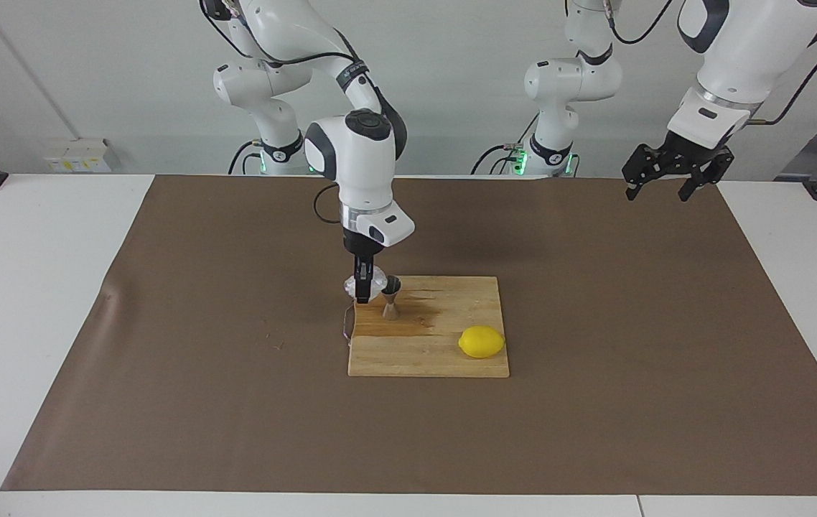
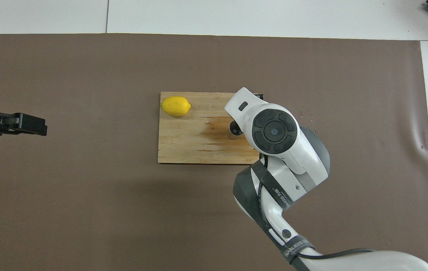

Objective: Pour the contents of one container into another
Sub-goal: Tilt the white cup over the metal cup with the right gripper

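Facing view: cup (image 1: 365, 285) at board (image 1: 444, 359) edge

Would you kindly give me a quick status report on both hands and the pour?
Right hand shut on clear cup, beside jigger on cutting board. Left hand open, waiting. Lemon clear of the pour.

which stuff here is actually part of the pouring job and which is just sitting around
Part of the job:
- clear cup, held by the right gripper beside the jigger
- steel jigger, upright on the cutting board

Just lying about:
- lemon on the board
- left gripper, waiting with jaws open over the brown mat
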`<action>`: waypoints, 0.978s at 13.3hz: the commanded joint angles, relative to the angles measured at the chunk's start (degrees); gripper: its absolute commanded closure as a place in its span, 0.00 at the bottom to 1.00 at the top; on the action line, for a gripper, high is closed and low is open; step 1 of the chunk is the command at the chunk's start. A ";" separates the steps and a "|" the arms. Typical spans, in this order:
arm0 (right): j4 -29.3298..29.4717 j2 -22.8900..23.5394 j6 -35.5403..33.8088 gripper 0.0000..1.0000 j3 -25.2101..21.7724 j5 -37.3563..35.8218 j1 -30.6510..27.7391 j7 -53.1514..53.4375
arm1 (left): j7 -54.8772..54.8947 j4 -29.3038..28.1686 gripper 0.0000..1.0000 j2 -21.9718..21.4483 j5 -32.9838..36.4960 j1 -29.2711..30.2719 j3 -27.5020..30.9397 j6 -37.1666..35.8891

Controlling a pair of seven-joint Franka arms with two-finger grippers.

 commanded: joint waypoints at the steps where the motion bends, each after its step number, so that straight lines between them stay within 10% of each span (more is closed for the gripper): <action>1: -0.73 -1.65 -1.57 0.70 0.05 -2.88 0.96 3.05 | 0.77 -1.03 0.00 -1.30 0.84 0.33 -0.22 -0.51; 13: -0.91 -1.75 -0.96 0.71 0.05 -3.51 0.88 3.32 | 0.77 -1.03 0.00 -1.30 0.84 0.41 -0.22 -0.51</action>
